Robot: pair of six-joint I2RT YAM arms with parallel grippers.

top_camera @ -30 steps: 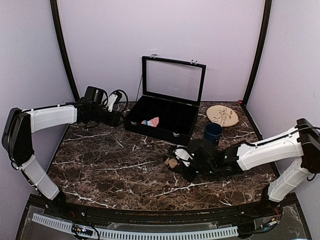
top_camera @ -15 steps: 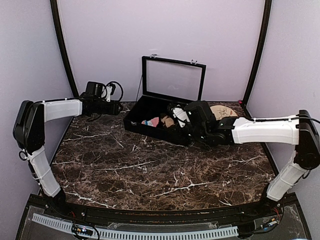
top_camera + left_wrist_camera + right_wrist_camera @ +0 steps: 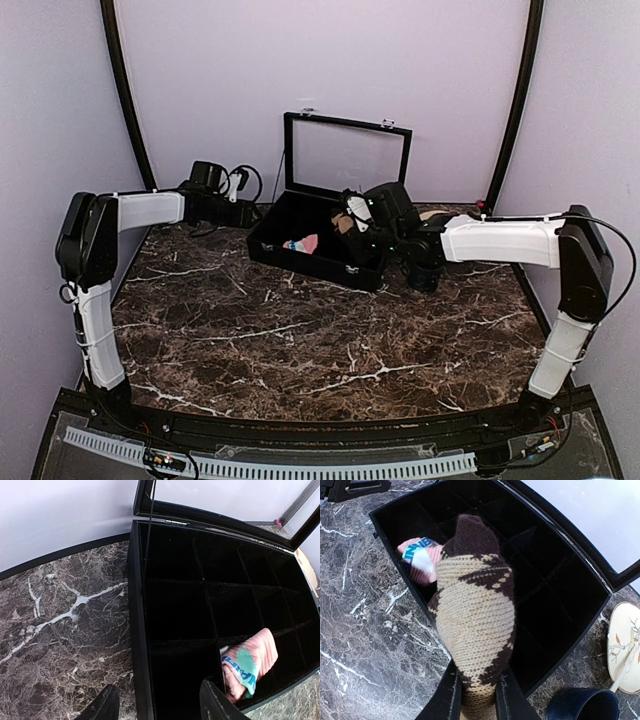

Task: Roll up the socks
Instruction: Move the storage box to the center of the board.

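Observation:
The rolled pink sock with teal and white patches (image 3: 250, 662) (image 3: 301, 243) (image 3: 420, 560) lies in a front compartment of the open black box (image 3: 300, 265). My right gripper (image 3: 476, 692) (image 3: 352, 222) is shut on the rolled dark brown and tan argyle sock (image 3: 472, 625) and holds it above the box's compartments. My left gripper (image 3: 157, 705) stands open with nothing between its fingers, over the box's left wall (image 3: 136, 630), back by the box's left end in the top view.
The box has a raised glass lid (image 3: 345, 160) and dividers forming several compartments. A dark blue cup (image 3: 428, 268) (image 3: 580, 705) and a round patterned plate (image 3: 625, 647) sit right of the box. Walls close the workspace on three sides.
My right arm carried the brown argyle sock from the table's middle up over the box. My left arm moved back and slightly right, toward the box's left end, its jaws widening slightly.

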